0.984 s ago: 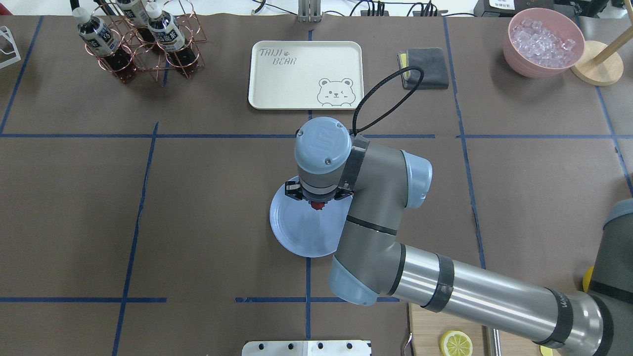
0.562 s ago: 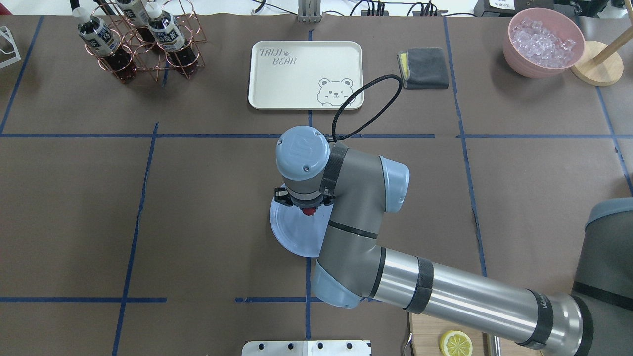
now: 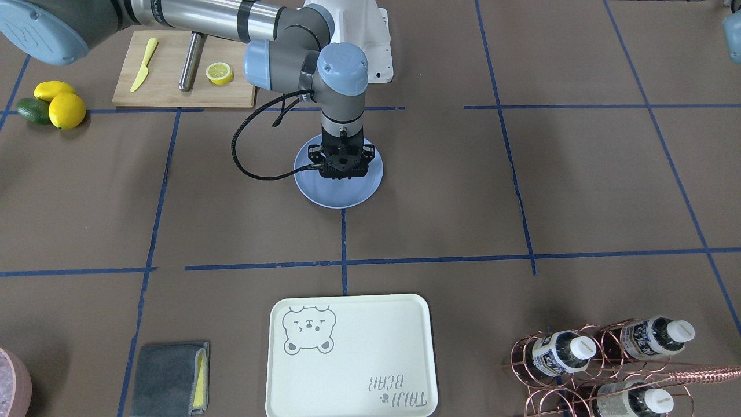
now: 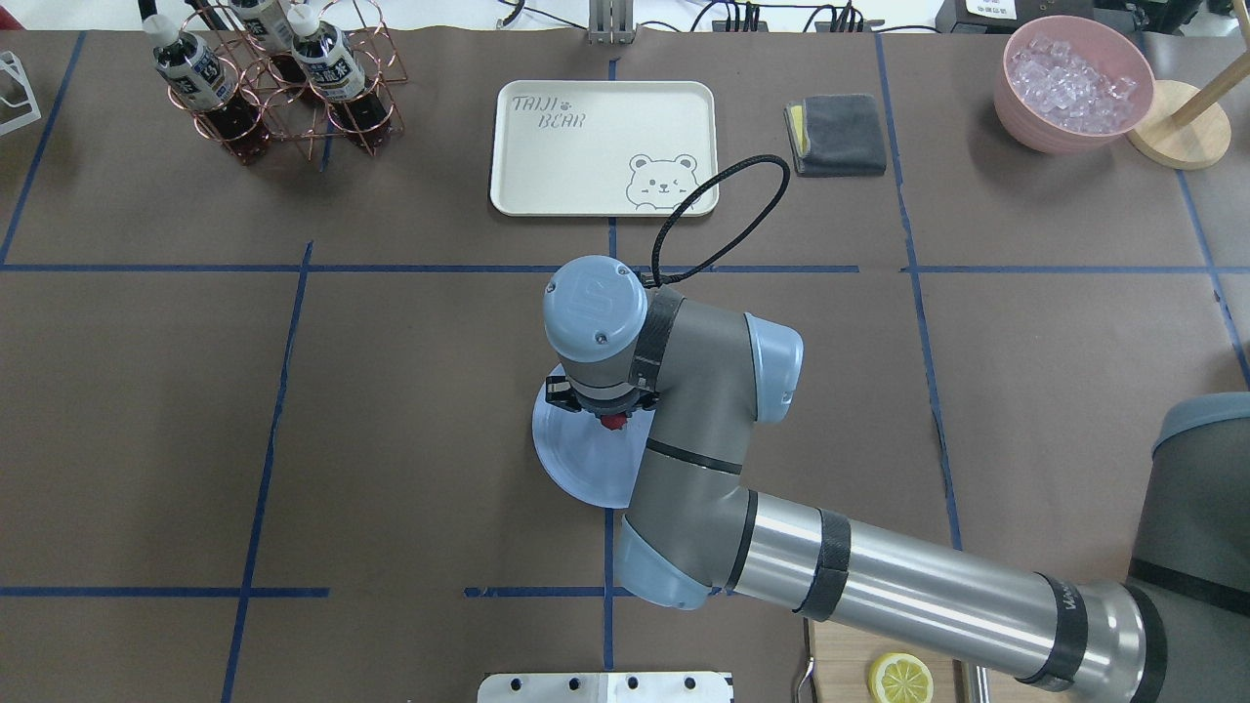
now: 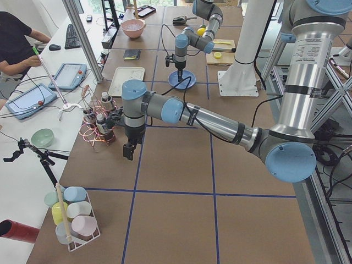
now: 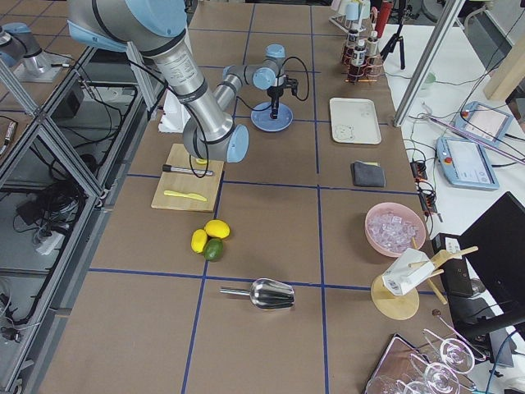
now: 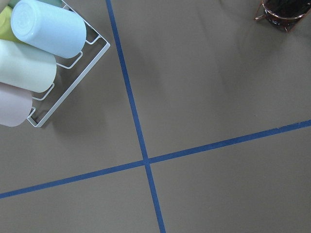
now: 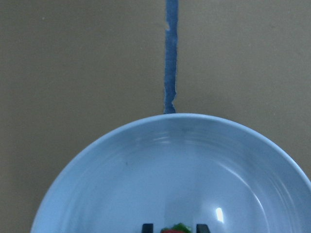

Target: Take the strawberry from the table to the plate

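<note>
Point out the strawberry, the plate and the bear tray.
strawberry (image 4: 613, 422): overhead view, on its red body, just under the wrist.
plate (image 4: 571, 459): overhead view, on the bare blue floor, left part.
bear tray (image 4: 586, 161): overhead view, on the blank cream middle.

Right gripper (image 4: 612, 420) vertical, fingers (image 8: 147, 228) close together.

Worktop (image 4: 146, 439): matt brown paper, blue tape lines. Plate (image 8: 121, 170): smooth, glossy. Tray (image 4: 586, 156): matt cream plastic. Board (image 3: 168, 69): bare, pale wood.
</note>
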`<state>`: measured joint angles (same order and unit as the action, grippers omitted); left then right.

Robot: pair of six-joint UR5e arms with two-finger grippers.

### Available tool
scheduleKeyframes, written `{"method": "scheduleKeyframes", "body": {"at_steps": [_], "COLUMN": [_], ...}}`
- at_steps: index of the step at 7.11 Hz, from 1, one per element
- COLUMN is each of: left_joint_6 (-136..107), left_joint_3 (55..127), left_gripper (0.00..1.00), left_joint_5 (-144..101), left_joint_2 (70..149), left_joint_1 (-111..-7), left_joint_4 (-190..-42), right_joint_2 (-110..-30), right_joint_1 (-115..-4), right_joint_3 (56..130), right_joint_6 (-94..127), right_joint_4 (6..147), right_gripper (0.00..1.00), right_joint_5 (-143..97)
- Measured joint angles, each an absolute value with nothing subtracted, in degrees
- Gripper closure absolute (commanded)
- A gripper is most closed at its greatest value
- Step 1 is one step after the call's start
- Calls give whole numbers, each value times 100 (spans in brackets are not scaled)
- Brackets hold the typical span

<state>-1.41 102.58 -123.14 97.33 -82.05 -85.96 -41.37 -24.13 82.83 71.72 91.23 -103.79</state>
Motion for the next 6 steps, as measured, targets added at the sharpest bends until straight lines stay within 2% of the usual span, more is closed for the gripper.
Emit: {"method": "scheduleKeyframes", "body": {"at_steps": [3,4,6], "left_joint_6": [-141,-141,-141], "left_joint_3": [10251,10246,10246], "left_gripper": [0,0,0], "left_joint_5": [-12313,-12313,-12316], "left_joint_2": [9762,9771,9780], "left_joint_1": [-8209,-8209,-8215], "left_joint_4": [-8590,-8588,-8587], "right_joint_2": [-4130,-4132,-4240], "right_joint_1": [-2444,-2602,-3144], "right_joint_3": [8413,8741,10054], "right_joint_6": [7237,7270,7131], "right_joint_4": [9131,9295,10414], "right_gripper": [0,0,0], "right_joint_5": [-10420,-10550,-10899]}}
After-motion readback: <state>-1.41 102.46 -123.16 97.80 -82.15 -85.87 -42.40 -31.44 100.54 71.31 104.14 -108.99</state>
